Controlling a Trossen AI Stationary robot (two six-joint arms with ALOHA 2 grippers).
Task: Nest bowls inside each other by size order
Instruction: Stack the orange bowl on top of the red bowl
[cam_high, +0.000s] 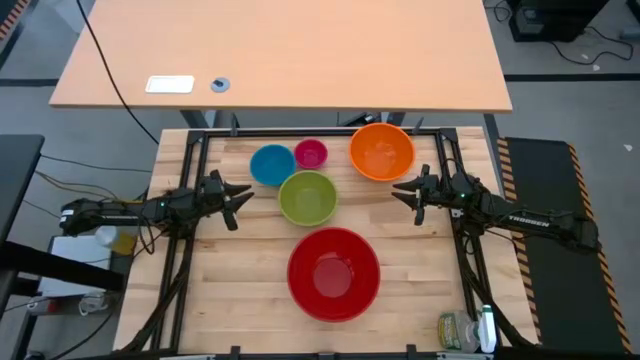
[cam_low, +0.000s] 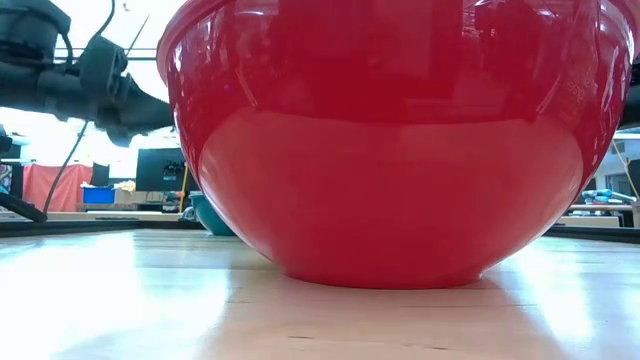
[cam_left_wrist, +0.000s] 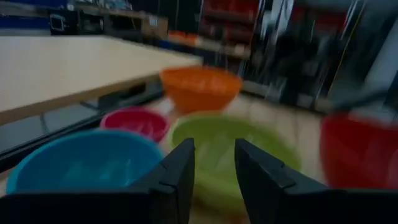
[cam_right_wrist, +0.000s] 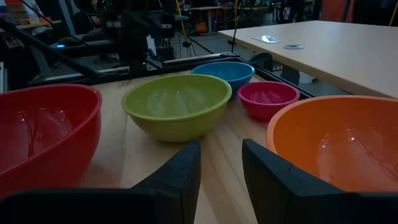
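Observation:
Five bowls stand upright on their bases on the wooden table, none inside another. The red bowl (cam_high: 334, 273) is nearest the front, the lime green bowl (cam_high: 307, 197) behind it, the blue bowl (cam_high: 272, 165) and the small magenta pink bowl (cam_high: 311, 154) at the far side, the orange bowl (cam_high: 381, 151) at the far right. My left gripper (cam_high: 240, 196) is open and empty, left of the green bowl. My right gripper (cam_high: 400, 194) is open and empty, just in front of the orange bowl (cam_right_wrist: 336, 143).
A second, lighter table (cam_high: 280, 50) stands beyond the far edge, with a white card and a small round thing on it. A black frame rail (cam_high: 320, 132) runs along the table's far edge. A bottle (cam_high: 462, 330) lies at the front right corner.

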